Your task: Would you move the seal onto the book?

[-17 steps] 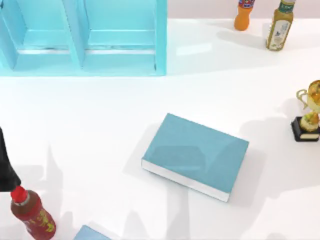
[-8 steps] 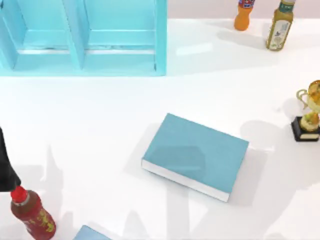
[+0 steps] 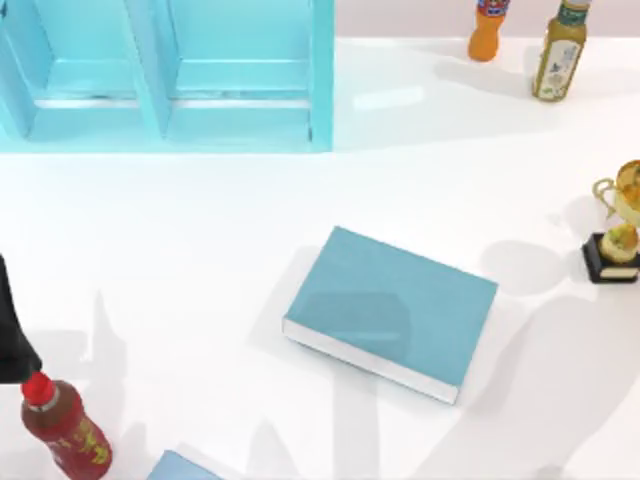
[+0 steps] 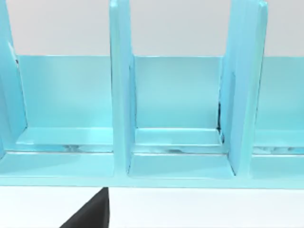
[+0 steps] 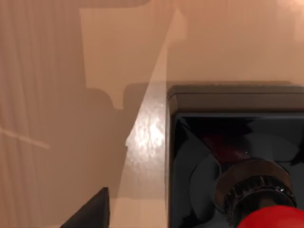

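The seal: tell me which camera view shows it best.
The right wrist view: the seal is seen close up, its black square base and part of its red knob. The top view covers the book and table; the left wrist view faces the turquoise shelf.

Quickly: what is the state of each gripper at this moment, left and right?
Left gripper: at the table's left edge; cannot be told.
Right gripper: close above the seal; cannot be told.

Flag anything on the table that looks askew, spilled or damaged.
Nothing spilled or damaged. The book lies flat but turned at an angle to the shelf unit. The bottles and trophy stand upright. The seal sits squarely on its base.
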Robot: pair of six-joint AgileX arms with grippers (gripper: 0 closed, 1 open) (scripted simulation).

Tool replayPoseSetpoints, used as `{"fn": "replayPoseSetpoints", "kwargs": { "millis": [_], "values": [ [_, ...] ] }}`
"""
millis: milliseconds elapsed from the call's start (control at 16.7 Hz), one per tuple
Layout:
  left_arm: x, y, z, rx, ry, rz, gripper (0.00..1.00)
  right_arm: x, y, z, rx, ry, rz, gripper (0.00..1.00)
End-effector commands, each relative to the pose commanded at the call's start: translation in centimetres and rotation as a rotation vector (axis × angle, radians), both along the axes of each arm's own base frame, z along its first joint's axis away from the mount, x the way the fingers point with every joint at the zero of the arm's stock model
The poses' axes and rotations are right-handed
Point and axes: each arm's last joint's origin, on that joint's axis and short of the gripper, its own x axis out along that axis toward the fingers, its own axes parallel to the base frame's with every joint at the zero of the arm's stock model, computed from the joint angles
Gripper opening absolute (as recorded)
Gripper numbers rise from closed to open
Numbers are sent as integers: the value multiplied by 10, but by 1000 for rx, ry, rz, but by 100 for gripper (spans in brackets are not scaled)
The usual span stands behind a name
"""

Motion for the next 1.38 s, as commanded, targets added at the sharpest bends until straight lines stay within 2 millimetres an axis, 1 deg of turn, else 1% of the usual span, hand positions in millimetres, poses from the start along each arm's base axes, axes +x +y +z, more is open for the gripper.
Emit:
{"fn": "replayPoseSetpoints", "kwargs": {
  "millis": [60,840,900,1380],
  "values": [
    [0,0,0,0,0,0,100,0,0,0,0,0,0,100],
    [0,0,0,0,0,0,100,0,0,0,0,0,0,2],
    [0,0,0,0,0,0,100,0,0,0,0,0,0,0],
    [0,0,0,0,0,0,100,0,0,1,-1,-1,-1,0]
  ]
}}
